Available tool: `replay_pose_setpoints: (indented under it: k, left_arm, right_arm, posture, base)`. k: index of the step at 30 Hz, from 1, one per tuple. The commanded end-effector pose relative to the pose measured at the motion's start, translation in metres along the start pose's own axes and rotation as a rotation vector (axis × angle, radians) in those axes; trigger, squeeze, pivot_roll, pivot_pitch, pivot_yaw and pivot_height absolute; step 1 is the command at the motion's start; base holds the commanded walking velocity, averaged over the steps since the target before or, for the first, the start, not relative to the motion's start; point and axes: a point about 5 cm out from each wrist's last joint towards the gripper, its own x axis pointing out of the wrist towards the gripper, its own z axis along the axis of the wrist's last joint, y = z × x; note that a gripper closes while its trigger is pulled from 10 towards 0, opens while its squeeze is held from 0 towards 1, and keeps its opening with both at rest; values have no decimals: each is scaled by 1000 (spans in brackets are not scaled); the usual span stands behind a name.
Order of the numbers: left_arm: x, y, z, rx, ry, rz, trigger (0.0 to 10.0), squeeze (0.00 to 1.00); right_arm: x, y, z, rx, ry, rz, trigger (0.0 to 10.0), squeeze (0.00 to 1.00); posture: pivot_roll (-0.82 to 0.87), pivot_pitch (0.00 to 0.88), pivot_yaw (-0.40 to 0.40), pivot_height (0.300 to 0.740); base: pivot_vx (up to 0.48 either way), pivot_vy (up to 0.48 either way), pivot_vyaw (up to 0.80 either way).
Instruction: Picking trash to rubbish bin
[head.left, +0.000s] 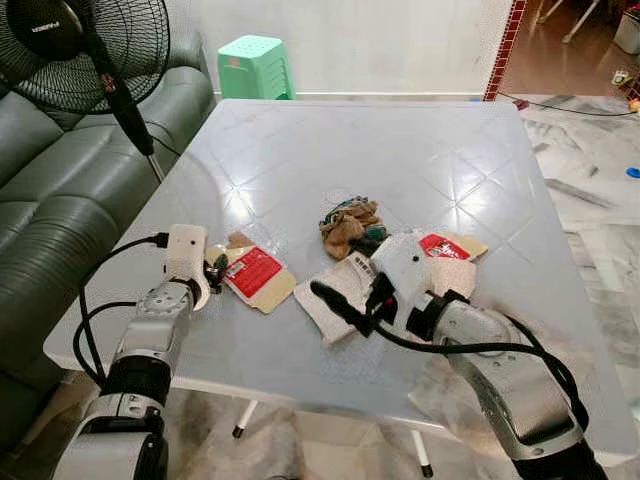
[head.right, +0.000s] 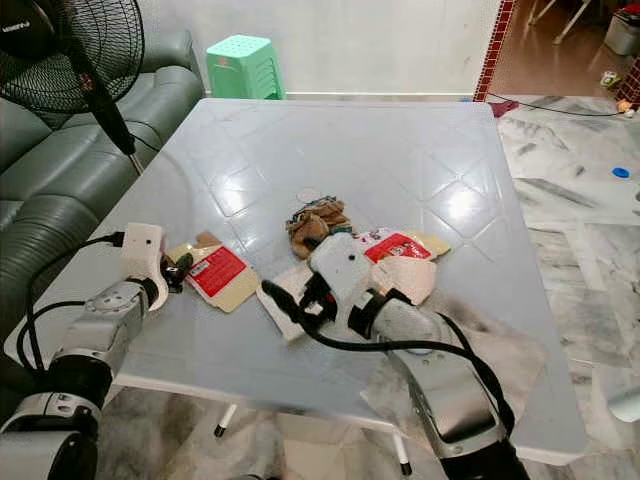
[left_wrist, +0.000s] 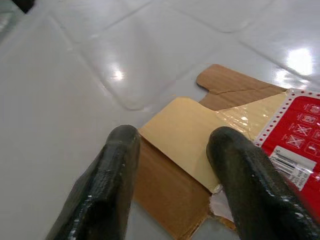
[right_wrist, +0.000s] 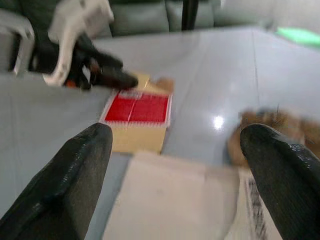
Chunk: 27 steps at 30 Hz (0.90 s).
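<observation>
Mostly still to do. Four bits of trash on the grey table (head.left: 470, 150), all toward the near edge: a flat red and tan card box (head.left: 253, 275) near the near left corner, a white flat card (head.left: 338, 295) at the middle of the near edge, a crumpled brown wrapper (head.left: 349, 226) just behind it, and another red and white pack (head.left: 445, 247) beside that, partly hidden by the right arm. No rubbish bin anywhere, so nothing binned yet as far as can be told.

Left gripper (left_wrist: 175, 150) low at the box's tan flap, fingers (left_wrist: 117, 160) spread, one on each side of the flap, not pinching yet. Right gripper (right_wrist: 175, 145) over the white card, fingers (right_wrist: 82, 155) spread wide, holding nothing.

Lots of bare table toward the far edge. Close by, tight: both grippers near each other, so a bump is likely if both reach in together. Green sofa (head.left: 60, 190) and black fan (head.left: 85, 50) along the left edge, little room there. Green stool (head.left: 255, 65) past the far edge. Open floor (head.left: 590, 170) past the right edge, probably the easy way out.
</observation>
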Motion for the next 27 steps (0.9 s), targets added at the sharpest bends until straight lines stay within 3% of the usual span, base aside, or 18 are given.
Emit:
replay_pose_setpoints:
  k: [1, 9, 16, 17, 19, 20, 27]
  left_arm:
    - [-1, -7, -12, 5, 51, -33, 10000, 1000]
    - [-4, -30, -16, -3, 54, -99, 10000, 1000]
    - [-7, -28, -14, 6, 37, -66, 10000, 1000]
    - [-9, -17, -7, 1, -16, 23, 10000, 255]
    - [-12, -10, -1, -10, -53, 82, 10000, 255]
    - [-14, -8, 3, -30, -81, 104, 10000, 0]
    - [-35, -14, 13, -90, -192, 119, 10000, 0]
  right_arm:
    - [0, 2, -2, 10, 10, 12, 10000, 0]
    - [3, 3, -18, 19, 80, 22, 10000, 0]
    - [3, -1, -22, 23, 87, -7, 10000, 0]
    - [3, -4, -22, 23, 82, -25, 10000, 0]
    - [3, -5, -22, 23, 81, -34, 10000, 0]
    - [3, -5, -22, 22, 80, -35, 10000, 0]
    - [3, -6, -22, 17, 77, -33, 10000, 0]
  posture:
    - [-57, 26, 65, 740]
    - [-50, 31, 62, 740]
    - [-47, 32, 62, 740]
    - [-47, 32, 62, 740]
    - [-47, 32, 62, 740]
    - [-45, 34, 63, 740]
    - [-39, 34, 60, 740]
  base:
    - [0, 0, 0]
    - [0, 0, 0]
    - [0, 0, 0]
    - [0, 0, 0]
    - [0, 0, 0]
    - [0, 0, 0]
    - [0, 0, 0]
